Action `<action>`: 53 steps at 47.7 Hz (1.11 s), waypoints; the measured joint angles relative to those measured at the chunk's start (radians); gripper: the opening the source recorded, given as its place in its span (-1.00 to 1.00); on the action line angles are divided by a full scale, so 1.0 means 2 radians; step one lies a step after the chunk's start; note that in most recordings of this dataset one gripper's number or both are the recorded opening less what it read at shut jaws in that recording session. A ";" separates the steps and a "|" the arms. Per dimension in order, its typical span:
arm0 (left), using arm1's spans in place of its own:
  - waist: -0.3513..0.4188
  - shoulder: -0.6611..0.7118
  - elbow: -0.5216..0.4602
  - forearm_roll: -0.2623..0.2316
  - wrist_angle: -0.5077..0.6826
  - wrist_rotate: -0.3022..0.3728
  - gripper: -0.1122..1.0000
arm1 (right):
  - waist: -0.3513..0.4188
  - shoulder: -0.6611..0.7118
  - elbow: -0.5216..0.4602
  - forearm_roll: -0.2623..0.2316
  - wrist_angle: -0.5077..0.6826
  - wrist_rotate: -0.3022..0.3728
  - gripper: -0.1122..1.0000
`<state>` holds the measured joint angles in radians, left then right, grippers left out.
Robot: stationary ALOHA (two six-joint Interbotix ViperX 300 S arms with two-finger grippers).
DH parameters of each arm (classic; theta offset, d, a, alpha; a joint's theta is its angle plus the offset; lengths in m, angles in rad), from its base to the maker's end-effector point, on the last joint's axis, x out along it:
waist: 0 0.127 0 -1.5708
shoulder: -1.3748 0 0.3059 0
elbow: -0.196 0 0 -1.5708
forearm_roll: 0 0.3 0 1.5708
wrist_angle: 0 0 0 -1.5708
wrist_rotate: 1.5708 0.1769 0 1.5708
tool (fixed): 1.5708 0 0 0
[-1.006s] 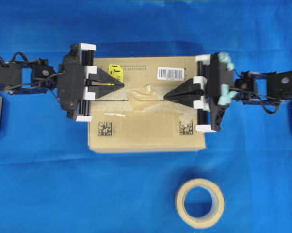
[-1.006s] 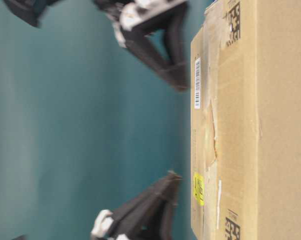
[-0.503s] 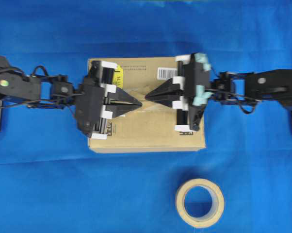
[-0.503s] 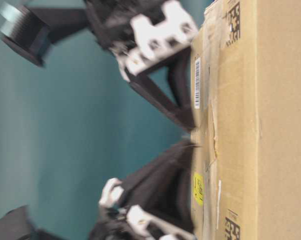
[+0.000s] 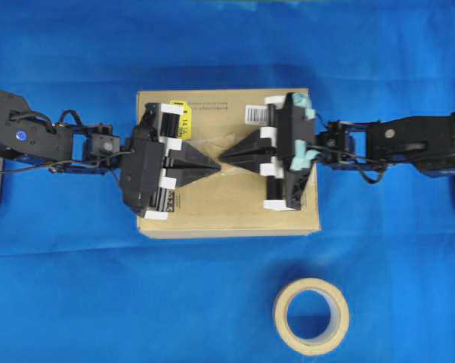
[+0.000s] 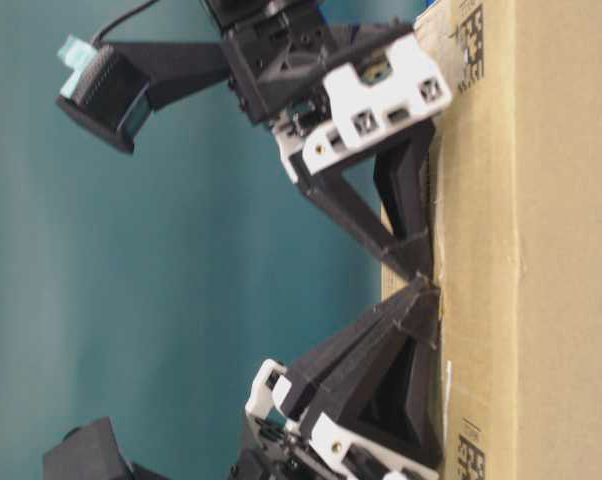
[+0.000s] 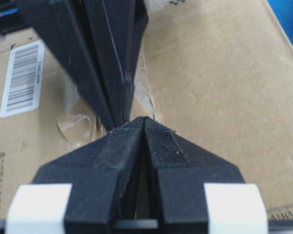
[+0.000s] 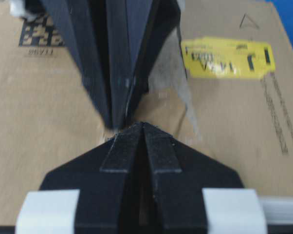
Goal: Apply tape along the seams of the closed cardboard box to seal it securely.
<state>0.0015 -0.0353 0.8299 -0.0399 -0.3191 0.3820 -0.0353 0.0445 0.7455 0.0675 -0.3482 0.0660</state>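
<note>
With tips meeting, left tool (image 5: 215, 160), right tool (image 5: 224, 155) pressed together, seemingly touching cardboard box (image 5: 235, 212).

The cardboard box (image 5: 235, 204) is matt brown card, and its yellow sticker (image 8: 228, 58) and white barcode label (image 7: 23, 78) look like smooth paper. Across the box top's middle, the wrinkled tape (image 7: 77, 127) shines glossy and clear. Both grippers are matt black plastic with finely ribbed fingers (image 8: 123, 152), over a blue cloth (image 5: 76, 302).
</note>
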 measured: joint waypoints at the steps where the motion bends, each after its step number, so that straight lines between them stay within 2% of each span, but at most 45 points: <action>1: 0.000 -0.002 0.002 0.000 -0.001 0.000 -0.79 | 0.001 -0.004 0.004 0.002 0.000 0.000 -0.80; 16: 0.000 -0.052 0.038 0.002 0.002 -0.011 -0.79 | 0.002 -0.064 0.066 0.020 -0.005 0.002 -0.80; 23: 0.000 -0.094 0.044 0.002 0.007 -0.010 -0.79 | 0.002 -0.112 0.071 0.020 0.005 -0.003 -0.80; 39: 0.004 -0.248 0.064 0.002 0.048 -0.016 -0.79 | 0.002 -0.287 0.077 0.012 0.115 -0.014 -0.80; 48: 0.004 -0.351 0.100 0.002 0.098 -0.036 -0.79 | 0.002 -0.403 0.109 0.010 0.189 -0.015 -0.80; 53: 0.005 -0.417 0.120 0.002 0.140 -0.064 -0.79 | 0.002 -0.474 0.125 0.003 0.245 -0.015 -0.80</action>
<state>0.0107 -0.8698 1.0692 -0.0368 -0.0399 0.2531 -0.0322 -0.9035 0.9956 0.0736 0.1427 0.0368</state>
